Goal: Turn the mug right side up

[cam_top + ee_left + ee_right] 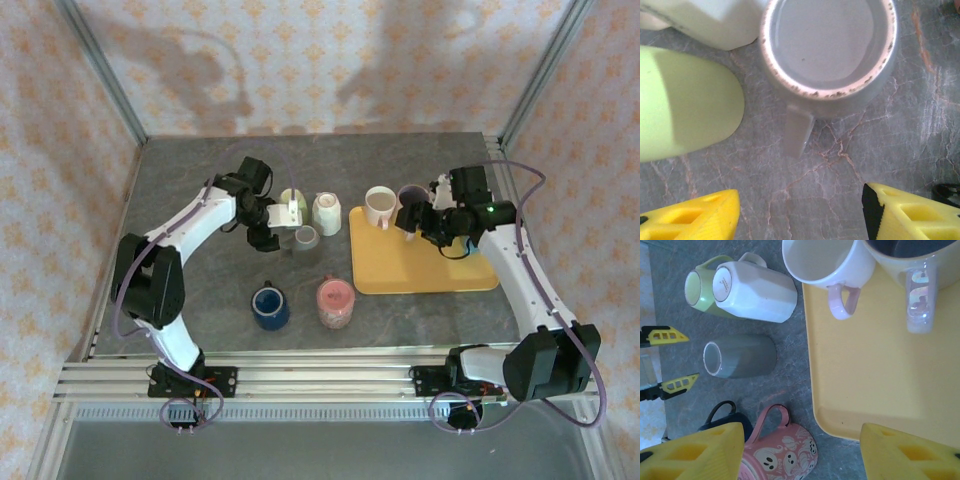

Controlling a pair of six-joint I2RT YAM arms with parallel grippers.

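Grey mug (830, 50) stands base-up just left of yellow tray (420, 275). Left gripper (800, 200), jaws wide, faces it; we judge it poised to grip and flip. Right gripper (802, 452) spread wide over tray.

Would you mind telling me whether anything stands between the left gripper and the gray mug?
Nothing visible: bare table lies between the open left gripper and the gray mug. The green mug sits off to the side.

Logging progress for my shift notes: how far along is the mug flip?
The approach is still under way: the left pincer sits open, facing the grey mug. Nothing is gripped. The mug stands base up on the table, so grasping it, flipping it and setting it down all remain.
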